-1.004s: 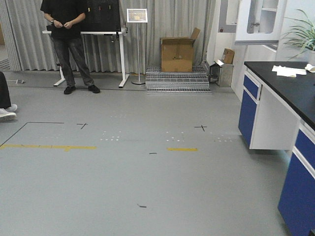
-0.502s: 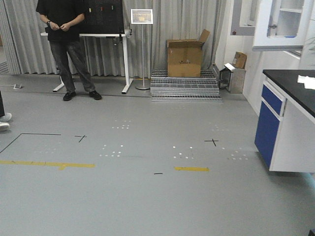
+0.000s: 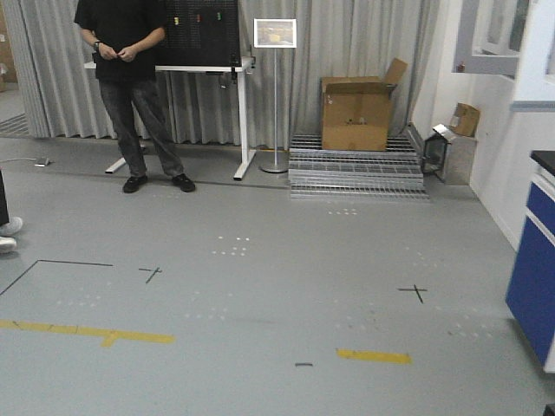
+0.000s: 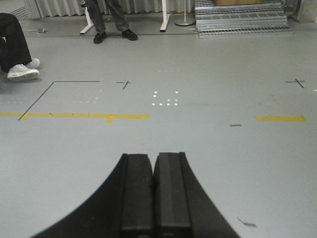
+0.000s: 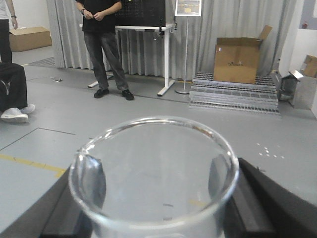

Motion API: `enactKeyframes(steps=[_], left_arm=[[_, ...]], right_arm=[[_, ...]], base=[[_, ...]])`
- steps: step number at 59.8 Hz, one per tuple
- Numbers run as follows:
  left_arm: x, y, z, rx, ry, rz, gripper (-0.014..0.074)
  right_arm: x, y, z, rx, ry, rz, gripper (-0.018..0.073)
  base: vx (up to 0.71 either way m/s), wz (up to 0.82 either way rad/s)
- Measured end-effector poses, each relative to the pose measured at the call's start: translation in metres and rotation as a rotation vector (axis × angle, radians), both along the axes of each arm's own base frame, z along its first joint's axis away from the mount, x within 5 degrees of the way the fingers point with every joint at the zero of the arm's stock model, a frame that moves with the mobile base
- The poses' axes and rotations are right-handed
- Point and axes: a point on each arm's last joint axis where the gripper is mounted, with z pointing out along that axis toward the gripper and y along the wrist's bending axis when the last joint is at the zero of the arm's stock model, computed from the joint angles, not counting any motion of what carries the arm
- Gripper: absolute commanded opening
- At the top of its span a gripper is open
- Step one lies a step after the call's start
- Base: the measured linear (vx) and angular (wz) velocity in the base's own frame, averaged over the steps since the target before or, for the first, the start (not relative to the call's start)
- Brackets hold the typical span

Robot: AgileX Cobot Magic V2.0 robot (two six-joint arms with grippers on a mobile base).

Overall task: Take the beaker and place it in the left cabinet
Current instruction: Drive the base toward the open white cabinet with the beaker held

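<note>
Right gripper [image 5: 153, 210] is pinching the small clear glass beaker [image 5: 153, 168], black fingers [image 5: 257, 198] on either side, glass upright, mouth up. Left gripper [image 4: 154, 193] hangs empty, jaws pressed together, so the right arm carries this one. Beyond the beaker there's grey floor with a yellow tape strip [image 5: 29, 163], nothing blocking. Farther beyond it, a man in black [image 5: 101, 29] and an open brown cardboard box [image 5: 237, 57]. The light grey cabinet? At the right edge of the front view, so off to the right of the beaker.
</note>
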Motion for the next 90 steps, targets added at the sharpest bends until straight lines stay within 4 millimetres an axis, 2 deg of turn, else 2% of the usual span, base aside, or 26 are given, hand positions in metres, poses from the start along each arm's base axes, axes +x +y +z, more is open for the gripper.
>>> enactKeyframes(steps=[32,90], left_arm=[[0.0000,0.0000,0.0000,0.000,0.000,0.000,0.0004],[0.0000,0.0000,0.0000,0.000,0.000,0.000,0.0004]], right_arm=[[0.0000,-0.0002,0.0000,0.000,0.000,-0.002,-0.0005],[0.0001,-0.0003,0.0000,0.000,0.000,-0.003,-0.0005]], base=[[0.66,0.12],[0.65,-0.03]])
